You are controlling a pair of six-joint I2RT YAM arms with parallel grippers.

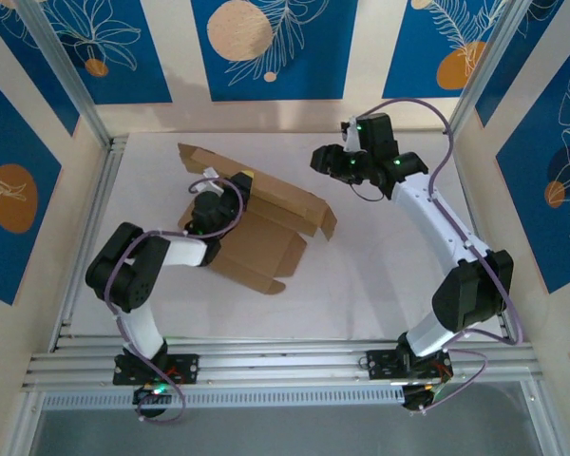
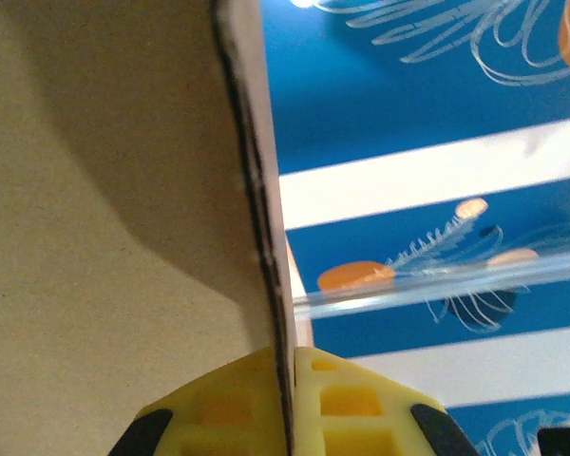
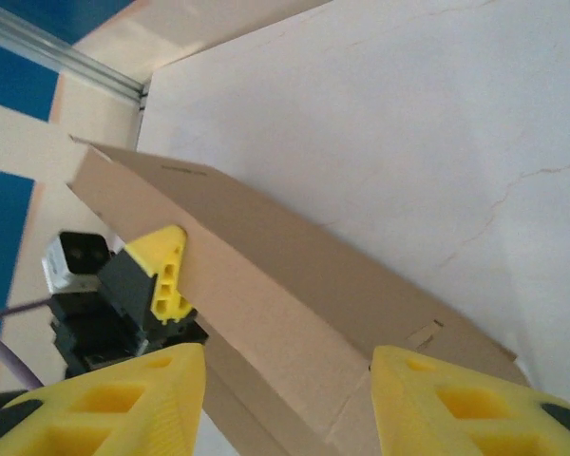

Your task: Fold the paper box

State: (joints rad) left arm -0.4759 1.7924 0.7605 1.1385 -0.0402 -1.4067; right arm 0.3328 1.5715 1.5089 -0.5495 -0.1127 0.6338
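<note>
Cardboard first: the paper box (image 1: 256, 237) sits left of the middle of the counter (image 1: 389, 275), its base flat and one long wall tipped up off its crease. The left jaws are shut tight on the top edge of that wall, with the yellow pads (image 2: 332, 404) pinching the board right at its rim. The right jaws stand partly spread with nothing between them, off beyond the wall and apart from it. From the right wrist, the wall (image 3: 294, 285) runs across just ahead of its fingers (image 3: 456, 399).

Now the dangers. That pinch is only on the very rim, so a hard pull could slip it off and let the wall spring back flat. It could also kink the board away from the crease. Nothing pins the base, so I'd say the whole sheet may skid or lift with the left jaws. If the right jaws come in low, they could shove the wall over instead of folding a flap.
</note>
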